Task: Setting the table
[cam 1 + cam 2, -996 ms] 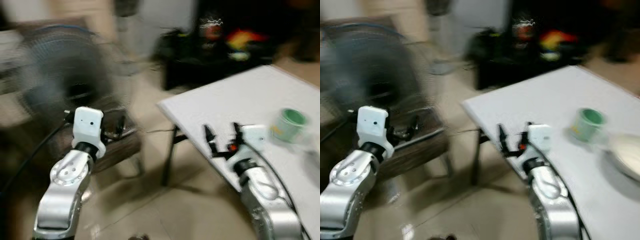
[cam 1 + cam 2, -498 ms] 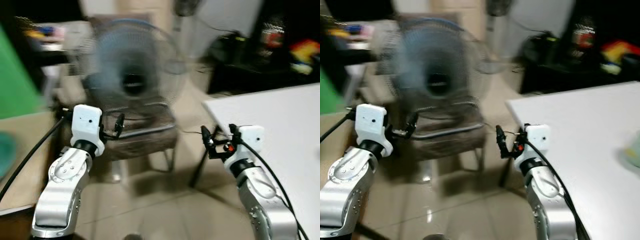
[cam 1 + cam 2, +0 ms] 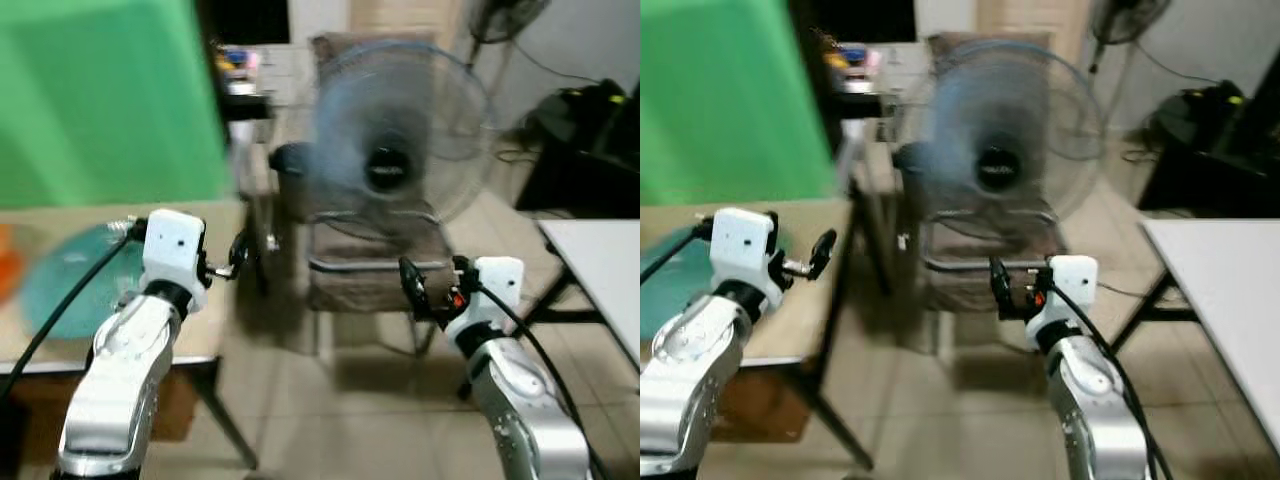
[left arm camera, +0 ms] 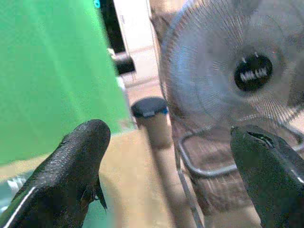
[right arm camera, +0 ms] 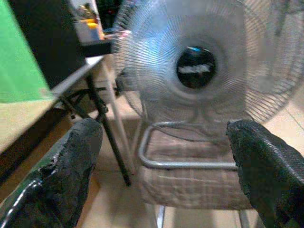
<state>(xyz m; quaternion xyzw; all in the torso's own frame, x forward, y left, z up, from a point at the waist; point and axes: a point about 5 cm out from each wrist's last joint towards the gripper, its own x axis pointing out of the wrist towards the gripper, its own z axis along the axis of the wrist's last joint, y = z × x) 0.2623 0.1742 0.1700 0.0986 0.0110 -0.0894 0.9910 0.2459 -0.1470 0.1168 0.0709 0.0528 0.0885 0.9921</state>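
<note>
Green backdrop [image 3: 110, 100] stands behind a tan worktop [image 3: 215, 300] carrying a teal plate [image 3: 75, 275]. Both end effectors, left [image 3: 243, 262] and right [image 3: 432, 285], hang spread and empty, facing a fan [image 3: 400, 140] on a chair [image 3: 370, 280].

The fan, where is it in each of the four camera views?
Left eye view: fan upper centre, above the chair.
Right eye view: upper centre.
Left wrist view: upper right.
Right wrist view: upper centre.
Shared landmark: the fan's dark hub.
</note>
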